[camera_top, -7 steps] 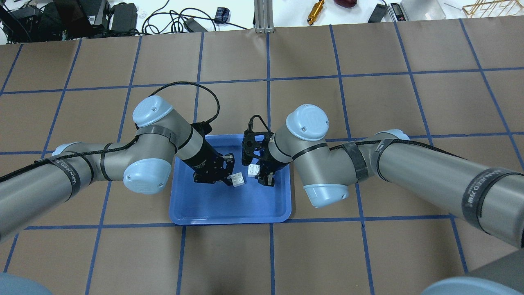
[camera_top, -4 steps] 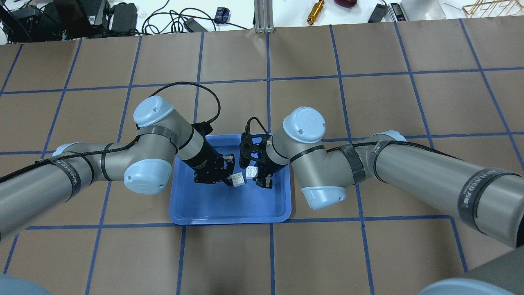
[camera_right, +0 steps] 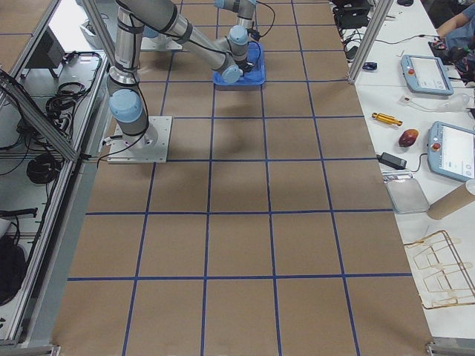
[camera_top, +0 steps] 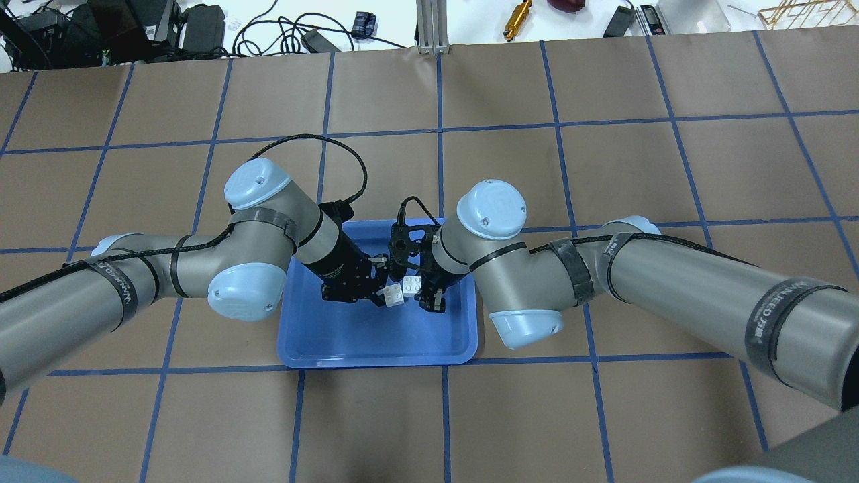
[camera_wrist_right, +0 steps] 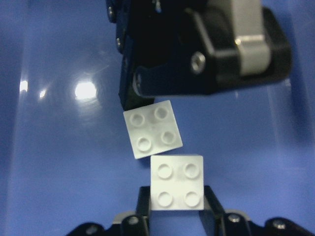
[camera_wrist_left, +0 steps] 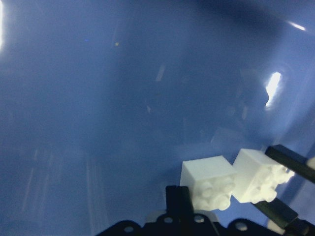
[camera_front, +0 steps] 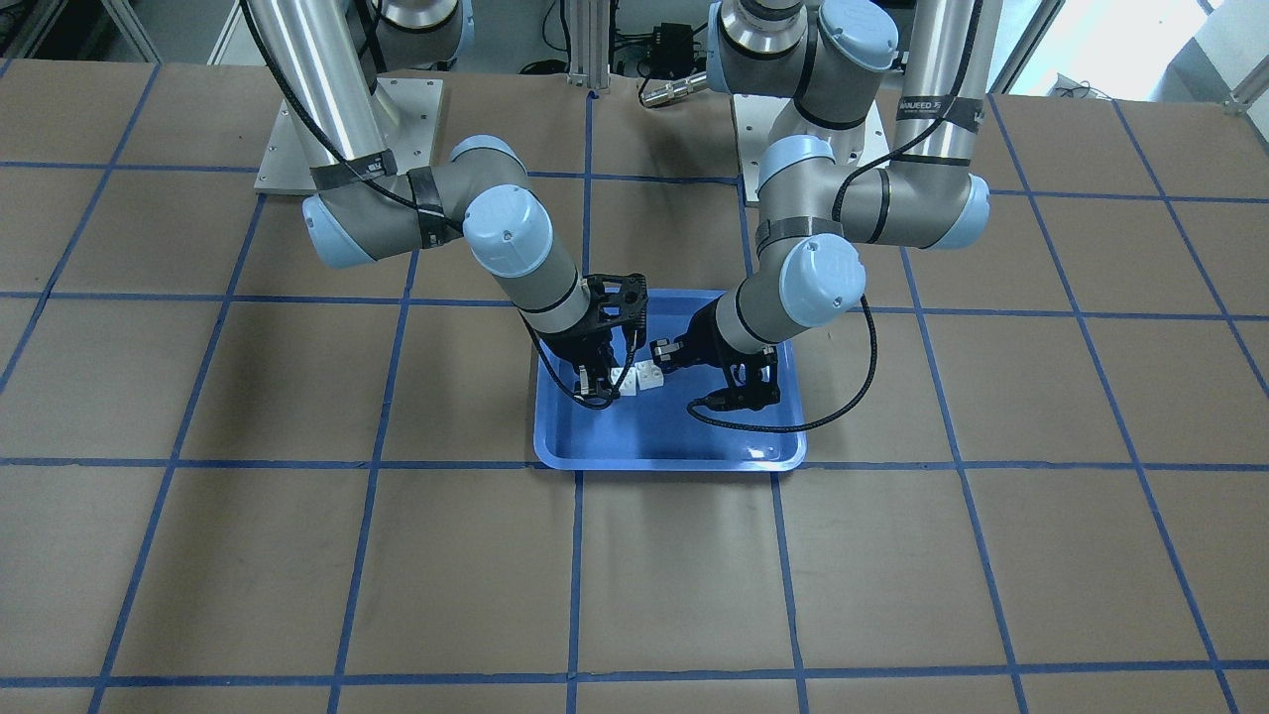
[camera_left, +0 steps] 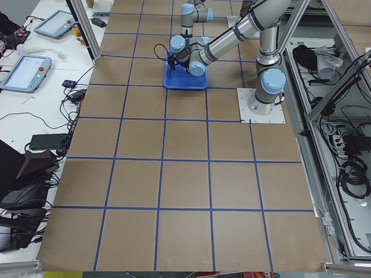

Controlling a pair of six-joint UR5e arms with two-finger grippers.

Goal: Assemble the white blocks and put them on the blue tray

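The brown gridded table (camera_top: 604, 201) is spanned from both sides, the left arm (camera_top: 168, 275) and right arm (camera_top: 671, 282) being bent inward so that the wrists meet over the blue tray (camera_top: 376, 343). This is presumably so that a finished piece can be set down without further travel. The left gripper (camera_top: 391, 295) is shut beside one of the white blocks (camera_top: 393, 296) and the right gripper (camera_top: 415, 286) is clamped on the other. Only one block seems to be held. Joining is judged to be in hand and not yet done. From overhead the pair is seen merely side by side, studs showing. In the right wrist view more is given away: the loose block (camera_wrist_right: 152, 129) is skewed against the squarely held one (camera_wrist_right: 177, 183), corner just beside edge, with contact impossible to call. Since both stud faces look the same way, one block would probably have to be carried onto the other. Side faces, hidden from above, are shown in the left wrist view.
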